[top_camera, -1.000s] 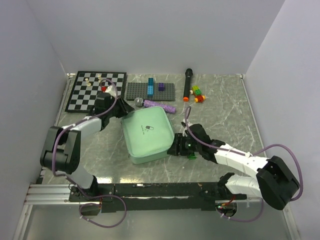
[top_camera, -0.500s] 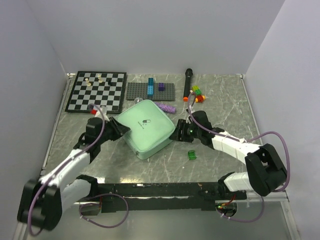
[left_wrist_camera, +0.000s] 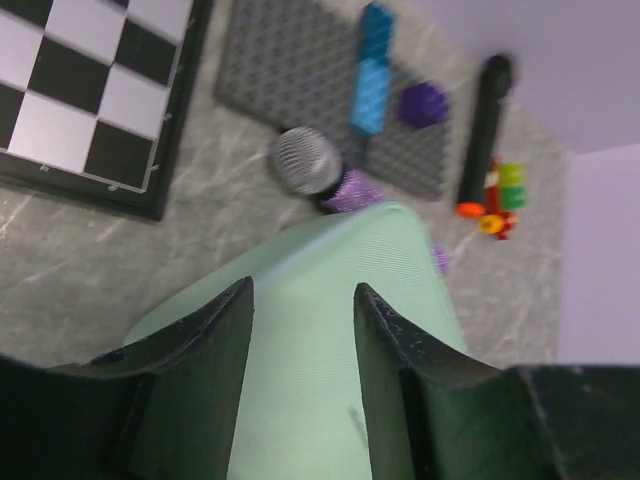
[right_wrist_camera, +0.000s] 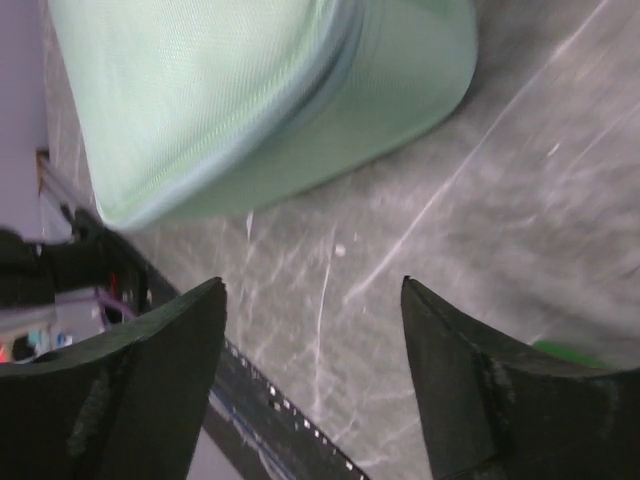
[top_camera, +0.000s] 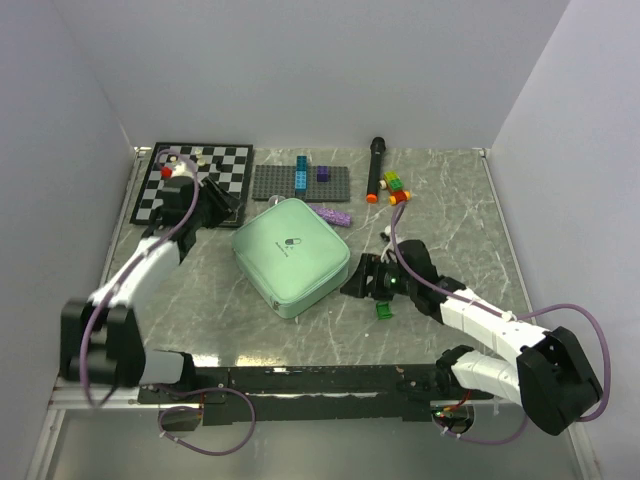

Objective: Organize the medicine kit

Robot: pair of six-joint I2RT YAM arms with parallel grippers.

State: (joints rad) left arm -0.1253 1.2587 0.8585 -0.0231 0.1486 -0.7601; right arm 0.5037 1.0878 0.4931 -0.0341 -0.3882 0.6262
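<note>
both arms have just let go and backed off. a second ago the left gripper (top_camera: 225,207) and the right gripper (top_camera: 352,284) were pressed against opposite sides of the medicine kit (top_camera: 291,256), and between them they turned it. now it lies corner-on to the arms, lid and pill logo up, both halves together, and neither gripper touches it.

the left jaws are released, the fingers (left_wrist_camera: 205,360) apart with nothing between them. in the left wrist view the kit fills the space ahead of and below the gap, clear of both fingers. the microphone (left_wrist_camera: 307,160) sits further ahead, past the kit's far corner, and the chessboard (left_wrist_camera: 80,95) lies out to the side of one finger.

the right jaws are released too, spread wide and empty. in the right wrist view the kit's corner lies ahead of the fingertips, with bare table (right_wrist_camera: 330,250) between them. a small green block (top_camera: 383,310) lies back beside one finger, untouched.

this reads as the end of a repositioning push, not of the task. the kit looks closed, so nothing inside has been sorted yet. the next move likely needs one gripper to pin the case while the other finds the zip. whether the zip is shut all the way round i cannot tell.
</note>
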